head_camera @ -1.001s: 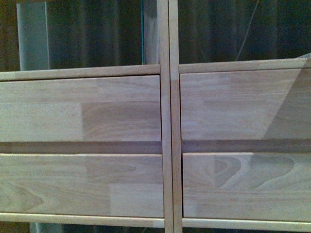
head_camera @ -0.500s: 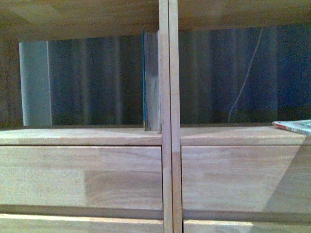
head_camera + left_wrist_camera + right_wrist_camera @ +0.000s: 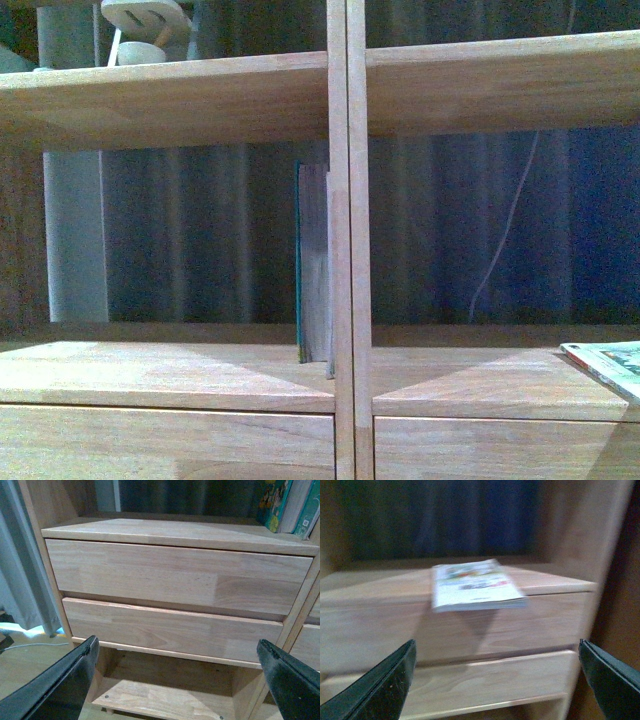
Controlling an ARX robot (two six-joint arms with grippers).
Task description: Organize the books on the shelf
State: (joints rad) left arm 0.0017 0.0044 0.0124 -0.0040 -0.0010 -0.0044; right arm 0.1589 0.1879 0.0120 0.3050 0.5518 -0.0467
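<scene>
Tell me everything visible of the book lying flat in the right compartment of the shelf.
The flat book is thin, with a pale cover bearing coloured print too blurred to read. It lies on a board of the light-wood shelf, above the drawers, its near end seeming to jut past the front edge. Nothing grips it.

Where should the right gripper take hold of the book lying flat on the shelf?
By its near edge, coming from the front. The book lies flat with that edge jutting past the shelf board, so one finger could probably slip above and one below. The right gripper is open and faces it.
</scene>
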